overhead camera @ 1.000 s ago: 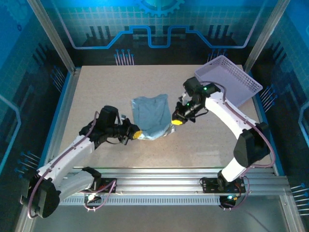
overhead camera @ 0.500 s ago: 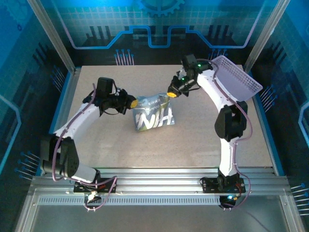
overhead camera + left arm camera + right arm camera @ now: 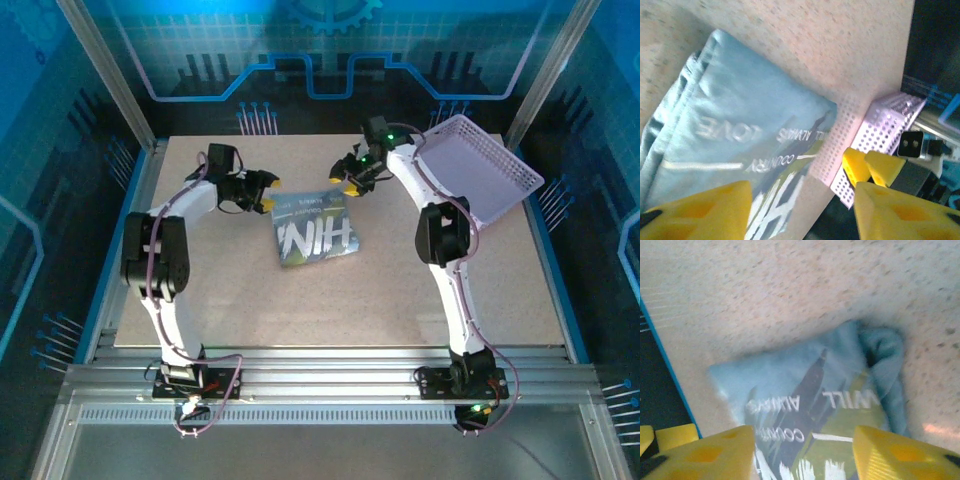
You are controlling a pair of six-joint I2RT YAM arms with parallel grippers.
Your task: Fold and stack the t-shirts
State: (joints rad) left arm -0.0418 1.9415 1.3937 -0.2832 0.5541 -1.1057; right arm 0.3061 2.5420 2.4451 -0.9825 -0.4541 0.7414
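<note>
— Looking from above first: where is the t-shirt [image 3: 313, 228]?
— On the table [image 3: 200, 290], in the middle and towards the back. It lies folded into a rough rectangle with its big white print facing up.
— And the arms?
— Both reach far out. The left gripper [image 3: 268, 194] is at the shirt's far left corner and the right gripper [image 3: 345, 182] at its far right corner. Each has its yellow tips spread apart, with no cloth between them. Whether a tip brushes the fabric, I can't tell from up there.
— Anything else on the table?
— A lavender basket [image 3: 485, 170], tilted up in the back right corner, well apart from the shirt.
— Now the left wrist camera.
— The left gripper [image 3: 800, 210] has its two yellow fingers [image 3: 700, 212] parted wide at the bottom of the frame, holding nothing. Beyond them the t-shirt [image 3: 740, 125] lies flat, pale grey-blue, with lines of small white words and a darker graphic. The seamed edges bunch a little on the left. Past the shirt are the right gripper's yellow tips [image 3: 875, 167], with the perforated basket [image 3: 880, 120] behind them.
— And the right wrist?
— It's much the same. The right gripper [image 3: 802, 455] has its fingers [image 3: 905, 455] spread and empty. The t-shirt [image 3: 805, 385] rests on the speckled table [image 3: 790, 285], print up, with a rolled fold of fabric along its right edge. This view is slightly blurred.
</note>
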